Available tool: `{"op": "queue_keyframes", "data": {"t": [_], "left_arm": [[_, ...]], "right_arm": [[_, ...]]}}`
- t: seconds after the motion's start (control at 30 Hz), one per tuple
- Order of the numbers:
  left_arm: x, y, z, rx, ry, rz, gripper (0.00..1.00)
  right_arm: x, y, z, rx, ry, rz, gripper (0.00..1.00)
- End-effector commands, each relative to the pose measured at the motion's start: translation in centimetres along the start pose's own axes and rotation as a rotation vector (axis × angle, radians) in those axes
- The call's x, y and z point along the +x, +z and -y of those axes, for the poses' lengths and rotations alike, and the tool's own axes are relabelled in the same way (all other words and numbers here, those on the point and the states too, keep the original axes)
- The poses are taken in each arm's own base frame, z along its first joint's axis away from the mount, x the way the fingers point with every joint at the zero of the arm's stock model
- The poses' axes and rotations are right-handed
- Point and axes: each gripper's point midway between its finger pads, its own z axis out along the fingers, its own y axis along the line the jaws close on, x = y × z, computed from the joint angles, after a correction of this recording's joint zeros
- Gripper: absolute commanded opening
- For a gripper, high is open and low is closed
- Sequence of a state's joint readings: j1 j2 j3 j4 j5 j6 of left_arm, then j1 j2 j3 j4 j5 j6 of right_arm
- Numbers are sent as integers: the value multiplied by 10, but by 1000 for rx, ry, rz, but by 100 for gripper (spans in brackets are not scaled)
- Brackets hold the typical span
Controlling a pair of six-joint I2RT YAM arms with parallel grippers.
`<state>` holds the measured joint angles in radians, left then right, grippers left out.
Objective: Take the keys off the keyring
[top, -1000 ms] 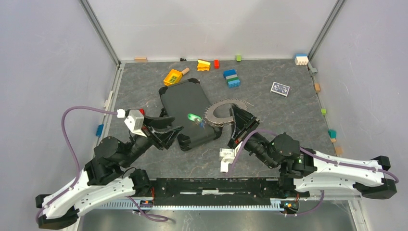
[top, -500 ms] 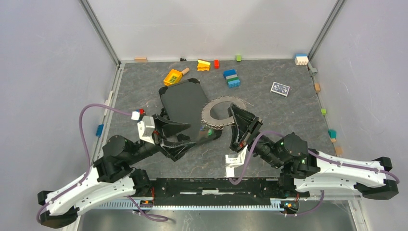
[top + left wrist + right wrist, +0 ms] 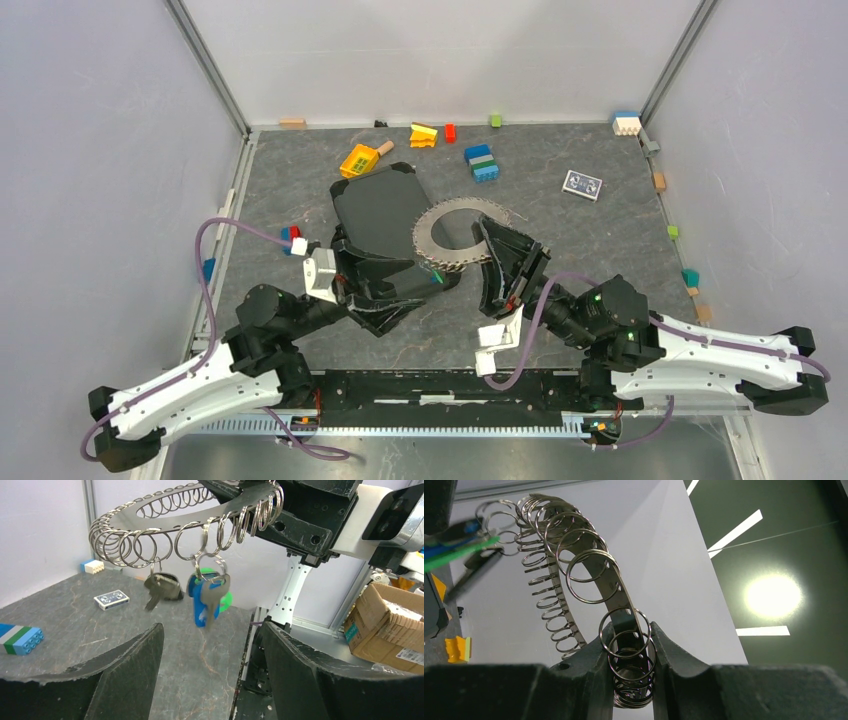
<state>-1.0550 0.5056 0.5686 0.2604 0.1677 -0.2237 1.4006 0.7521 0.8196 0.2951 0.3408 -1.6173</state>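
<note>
The keyring is a large flat metal ring strung with many small wire loops. My right gripper is shut on its right side and holds it up off the table; the right wrist view shows the ring band pinched between the fingers. In the left wrist view, a dark-headed key, a blue-headed key and a green tag hang from the ring. My left gripper is open and empty just below these keys, at the ring's near-left edge.
A black case lies under and behind the left gripper. A yellow toy, coloured bricks and a card deck lie toward the back. Small blocks line the right edge. A cardboard box stands off the table.
My left arm has moved right and back, bringing its open gripper under the hanging keys. The right gripper has shifted the keyring slightly left, still holding it.
</note>
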Motion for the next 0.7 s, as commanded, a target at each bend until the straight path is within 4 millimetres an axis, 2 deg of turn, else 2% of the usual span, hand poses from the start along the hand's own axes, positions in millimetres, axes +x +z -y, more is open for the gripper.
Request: {"op": "queue_keyframes", "data": {"t": [0.0, 0.47, 0.67], "left_arm": [[-22, 3, 5, 40, 64, 118, 79], [-25, 5, 17, 125, 128, 175, 76], [-24, 9, 24, 167, 131, 161, 65]], "right_arm": [[-3, -2, 23, 99, 57, 27, 0], [-7, -2, 17, 92, 90, 48, 0], [-7, -3, 17, 94, 92, 51, 0]]}}
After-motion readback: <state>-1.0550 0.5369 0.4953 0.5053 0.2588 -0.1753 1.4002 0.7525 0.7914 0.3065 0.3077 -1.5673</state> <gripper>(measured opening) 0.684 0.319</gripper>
